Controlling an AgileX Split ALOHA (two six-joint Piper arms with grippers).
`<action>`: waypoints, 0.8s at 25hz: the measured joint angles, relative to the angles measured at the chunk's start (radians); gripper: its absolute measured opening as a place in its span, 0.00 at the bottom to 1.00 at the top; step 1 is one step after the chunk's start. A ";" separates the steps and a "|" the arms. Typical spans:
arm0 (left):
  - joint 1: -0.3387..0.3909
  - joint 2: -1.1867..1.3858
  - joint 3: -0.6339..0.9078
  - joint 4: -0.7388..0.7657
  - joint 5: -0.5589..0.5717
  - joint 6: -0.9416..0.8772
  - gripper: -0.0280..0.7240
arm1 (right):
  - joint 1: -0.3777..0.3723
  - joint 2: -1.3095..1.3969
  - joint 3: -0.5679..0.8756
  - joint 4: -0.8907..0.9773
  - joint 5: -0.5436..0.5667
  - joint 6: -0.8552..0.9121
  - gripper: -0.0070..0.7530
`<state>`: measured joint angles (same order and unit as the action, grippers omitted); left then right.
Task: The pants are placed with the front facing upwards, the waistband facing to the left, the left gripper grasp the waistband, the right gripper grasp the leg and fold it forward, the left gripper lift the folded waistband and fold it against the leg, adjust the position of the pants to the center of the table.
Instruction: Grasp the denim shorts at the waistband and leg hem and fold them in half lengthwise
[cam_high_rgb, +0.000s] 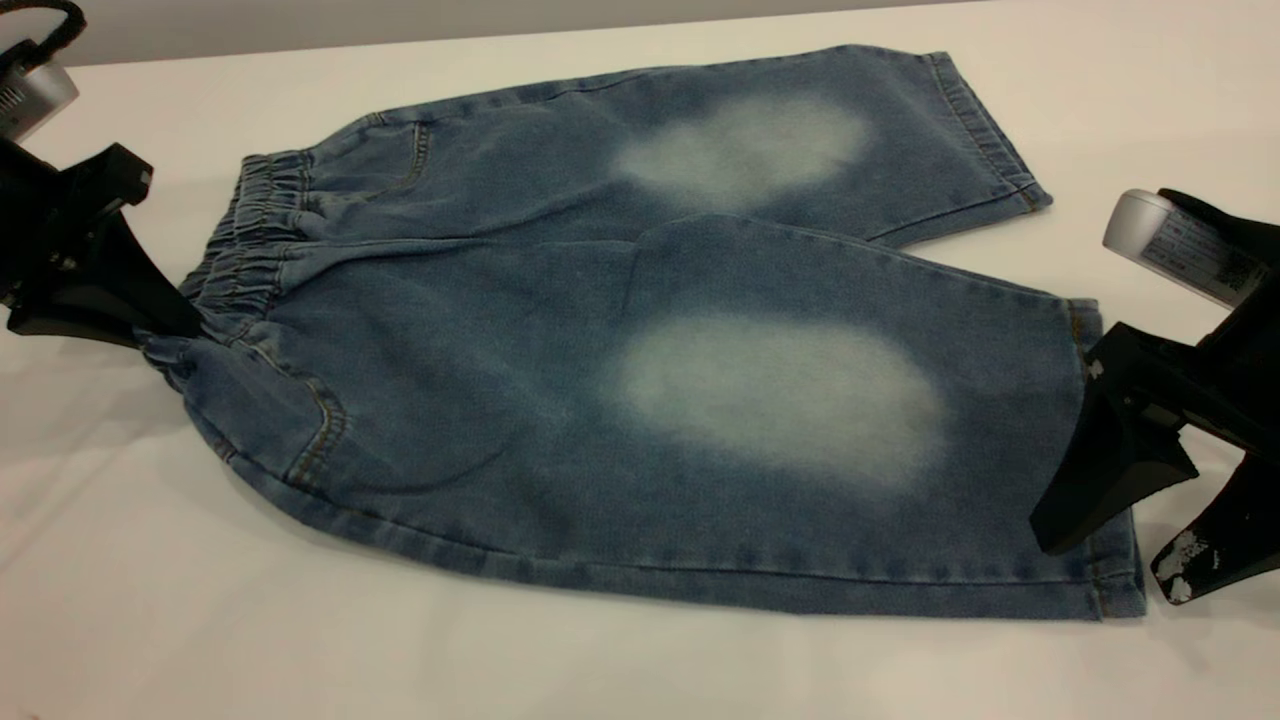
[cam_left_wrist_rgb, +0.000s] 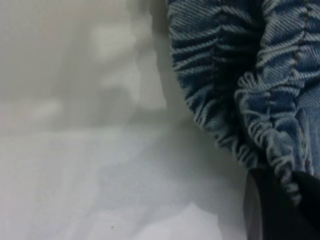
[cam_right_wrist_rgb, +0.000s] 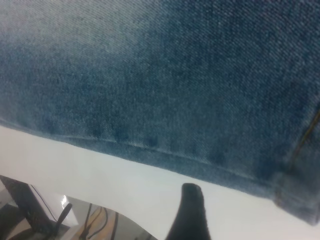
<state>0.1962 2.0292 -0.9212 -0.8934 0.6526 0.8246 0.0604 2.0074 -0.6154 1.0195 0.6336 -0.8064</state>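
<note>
1. Exterior view. Short blue denim pants (cam_high_rgb: 640, 370) lie flat, front up, on the plain white tabletop (cam_high_rgb: 500, 660), the gathered elastic waistband (cam_high_rgb: 240, 250) toward the left arm. The black wedge-fingered left tool (cam_high_rgb: 165, 335) sits at the waistband's near corner, closed on the bunched denim there; probably the anchor grip for the first fold. The black right tool (cam_high_rgb: 1125, 555), one tip white-scuffed, stands spread apart over the near leg's hem (cam_high_rgb: 1110, 560), one finger on the cloth and the other just off its edge on the tabletop; nothing gripped yet.

2. Left wrist view. Ruched waistband (cam_left_wrist_rgb: 240, 95) runs straight into the dark finger (cam_left_wrist_rgb: 280, 205), puckered where pinched; bare tabletop (cam_left_wrist_rgb: 75, 175) alongside.

3. Right wrist view. One black fingertip (cam_right_wrist_rgb: 190, 210) hovers over the tabletop (cam_right_wrist_rgb: 100, 175) just outside the leg's stitched side seam (cam_right_wrist_rgb: 150, 147). Judgement: straddling the edge to close on the leg next.
</note>
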 joint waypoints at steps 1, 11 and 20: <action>0.000 0.000 0.000 0.000 0.000 0.001 0.16 | 0.000 0.000 0.000 0.000 0.004 -0.004 0.69; 0.000 0.000 0.000 -0.001 0.000 0.005 0.16 | 0.000 0.000 0.000 0.006 -0.006 -0.017 0.69; 0.000 0.000 0.000 -0.002 0.000 0.007 0.16 | 0.000 0.000 0.000 0.008 -0.006 -0.026 0.69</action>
<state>0.1962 2.0292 -0.9212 -0.8953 0.6526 0.8318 0.0604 2.0074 -0.6154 1.0273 0.6271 -0.8322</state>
